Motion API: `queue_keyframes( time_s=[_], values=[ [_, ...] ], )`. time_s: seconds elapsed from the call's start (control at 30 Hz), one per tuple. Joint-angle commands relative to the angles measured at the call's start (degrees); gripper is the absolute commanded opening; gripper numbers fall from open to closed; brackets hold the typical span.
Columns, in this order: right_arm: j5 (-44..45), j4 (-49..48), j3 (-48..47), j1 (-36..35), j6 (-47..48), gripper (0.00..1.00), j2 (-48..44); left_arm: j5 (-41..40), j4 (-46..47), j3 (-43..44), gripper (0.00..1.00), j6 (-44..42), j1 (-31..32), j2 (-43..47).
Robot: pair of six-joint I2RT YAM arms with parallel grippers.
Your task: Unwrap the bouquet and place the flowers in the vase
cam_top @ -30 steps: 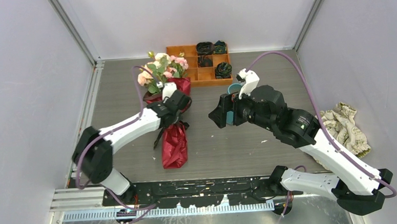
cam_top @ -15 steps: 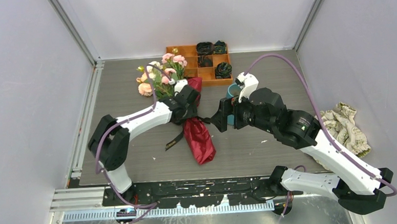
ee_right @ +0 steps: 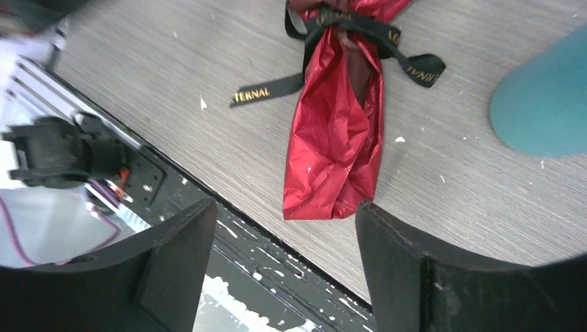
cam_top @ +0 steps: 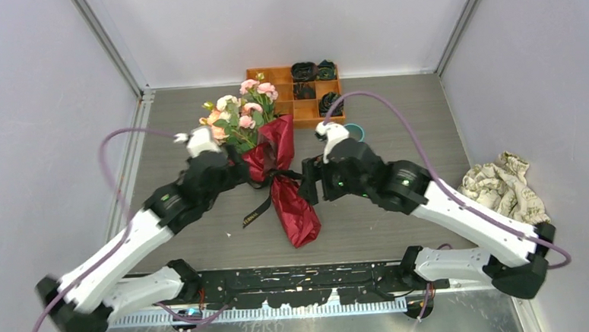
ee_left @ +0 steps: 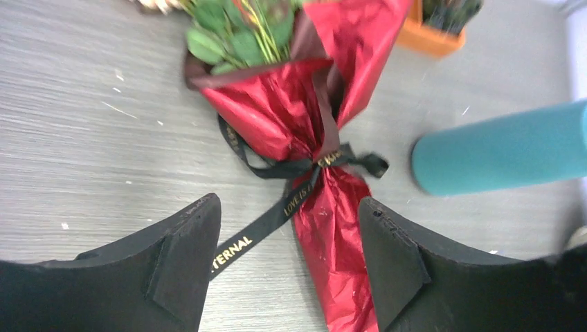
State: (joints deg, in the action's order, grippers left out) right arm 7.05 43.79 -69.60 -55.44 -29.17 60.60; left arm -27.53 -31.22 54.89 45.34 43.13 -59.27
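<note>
Bouquet [cam_top: 281, 178] is lying flat on the table [cam_top: 395, 107], wrapped and tied, not yet undone. It is sitting between the two claws, with the flowers [cam_top: 239, 115] pointing away from both. Black ribbon [ee_left: 304, 169] knot is sitting just ahead of the left claw [ee_left: 287, 214], and one loose end is trailing down between its fingers. Left claw is spread wide, gripping nothing. Right claw [ee_right: 287, 214] is also spread and empty, hovering over the paper tail. Vase [ee_left: 498, 155] is standing ahead-right of the left claw, apart from the wrap.

Judging handling: the bundle is looking light, the paper thin, crinkly and slippery, the stems thin and bendy. Pinching the loose ribbon end is looking like the best hold, with the other claw pinning the paper tail.
</note>
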Motion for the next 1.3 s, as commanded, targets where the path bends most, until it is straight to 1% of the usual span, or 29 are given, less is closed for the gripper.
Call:
queue_keyframes(
  time_s=[0.0, 0.13, 0.27, 0.43, 0.57, 0.63, 0.83, 1.0, 1.27],
  values=[
    [4.3, -3.2, -2.6, -4.1, -1.3, 0.74, 7.8, -11.3, -9.2, -1.2, 0.72, 2.4, -0.2, 15.8],
    [5.8, -3.7, -6.5, -7.4, -1.9, 0.6, 18.2, -13.9, -15.6, -0.7, 0.71, 3.1, -0.2, 25.1],
    [6.0, -5.7, -9.7, -9.3, -2.2, 0.52, 27.6, -15.6, -19.6, 1.0, 0.7, 3.1, -0.2, 29.7],
    [8.2, -5.6, -16.7, -9.4, -1.2, 0.48, 37.8, -15.7, -21.5, 1.9, 0.69, 2.6, -0.2, 30.6],
    [13.9, -2.3, -23.2, -8.9, -0.2, 0.42, 45.2, -15.3, -21.7, 1.8, 0.69, 2.6, -0.2, 31.2],
    [15.2, -1.0, -25.9, -8.1, 0.0, 0.41, 48.0, -15.3, -21.7, 1.6, 0.69, 2.6, -0.2, 31.9],
    [15.2, -1.1, -28.0, -4.6, -0.2, 0.38, 52.6, -16.3, -22.3, 1.3, 0.69, 2.5, -0.3, 33.7],
    [16.6, -1.3, -27.6, -3.5, -0.5, 0.38, 53.8, -16.6, -22.4, 1.3, 0.69, 2.3, -0.2, 34.0],
    [15.0, -2.8, -28.4, -1.5, -0.1, 0.37, 56.2, -16.0, -21.0, 0.0, 0.69, 2.5, -0.2, 32.7]
  ],
)
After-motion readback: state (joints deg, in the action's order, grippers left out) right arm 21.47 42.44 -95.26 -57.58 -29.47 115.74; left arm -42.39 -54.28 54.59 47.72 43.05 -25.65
